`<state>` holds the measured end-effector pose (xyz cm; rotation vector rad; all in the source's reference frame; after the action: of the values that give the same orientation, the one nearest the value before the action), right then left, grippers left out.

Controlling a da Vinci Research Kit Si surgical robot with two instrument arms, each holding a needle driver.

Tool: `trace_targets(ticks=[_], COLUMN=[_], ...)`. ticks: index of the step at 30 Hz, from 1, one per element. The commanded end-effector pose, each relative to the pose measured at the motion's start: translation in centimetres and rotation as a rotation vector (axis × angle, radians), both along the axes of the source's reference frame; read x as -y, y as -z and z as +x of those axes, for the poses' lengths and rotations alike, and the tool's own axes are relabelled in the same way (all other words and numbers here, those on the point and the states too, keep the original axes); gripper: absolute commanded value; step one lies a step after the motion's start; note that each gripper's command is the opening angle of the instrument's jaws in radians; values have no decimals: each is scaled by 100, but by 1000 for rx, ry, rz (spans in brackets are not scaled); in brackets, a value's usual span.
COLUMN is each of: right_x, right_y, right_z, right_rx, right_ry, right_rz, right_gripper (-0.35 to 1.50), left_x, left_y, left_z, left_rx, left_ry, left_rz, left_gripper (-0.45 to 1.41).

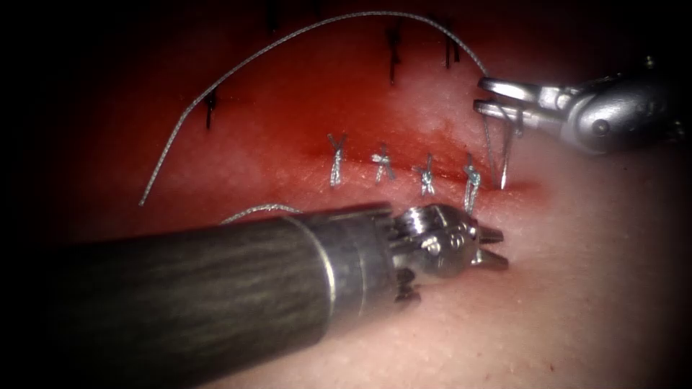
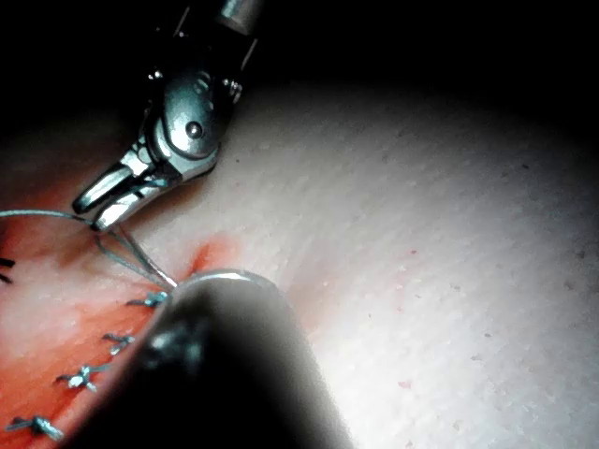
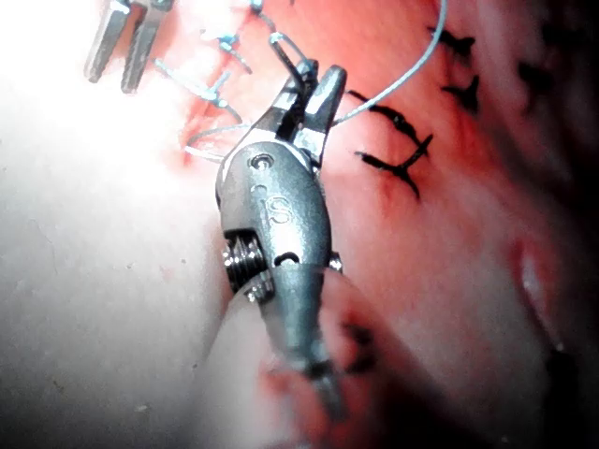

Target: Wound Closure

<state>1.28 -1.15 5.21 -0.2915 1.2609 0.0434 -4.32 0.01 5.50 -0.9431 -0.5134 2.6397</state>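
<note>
The tissue [image 1: 577, 288] bears a horizontal cut closed by several knotted stitches [image 1: 382, 167]. My right tool [image 1: 490, 99] hovers above the cut's right end, jaws slightly open, with the needle [image 1: 508, 155] at them. The needle hangs down with its tip touching the tissue just right of the last stitch; whether it has entered I cannot tell. A thin strand runs beside it. The thread [image 1: 288, 43] arcs from these jaws leftward to a free end [image 1: 142, 202]. My left tool [image 1: 496, 248] lies below the cut, jaws slightly open and holding nothing. The right tool [image 2: 98, 210] and needle [image 2: 140, 257] also appear from the left wrist.
Red fluid [image 1: 274, 144] stains the tissue around the cut. Dark older stitches [image 1: 393, 50] sit above it. A second bit of thread [image 1: 256, 210] curves out from behind the left tool's shaft [image 1: 216, 288]. The right wrist view has the left tool's jaws [image 3: 126, 37] beyond the right tool [image 3: 314, 89].
</note>
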Motion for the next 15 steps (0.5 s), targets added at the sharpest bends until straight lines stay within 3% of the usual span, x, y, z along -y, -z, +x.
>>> trace_targets(ticks=[1,10,15], right_x=[-2,-5,-11], right_y=[-6,-16,-14], right_z=[10,10,5], right_rx=[5,-18,-25], right_ry=[7,3,-58], right_rz=[25,194,238], right_gripper=[-35,-35,-35], left_x=[-2,6,14], left_y=[-2,9,3], left_z=[-5,-12,-17], left_rx=[0,0,6], left_ry=[1,2,-3], left_rz=[-1,2,0], left_gripper=[32,32,32])
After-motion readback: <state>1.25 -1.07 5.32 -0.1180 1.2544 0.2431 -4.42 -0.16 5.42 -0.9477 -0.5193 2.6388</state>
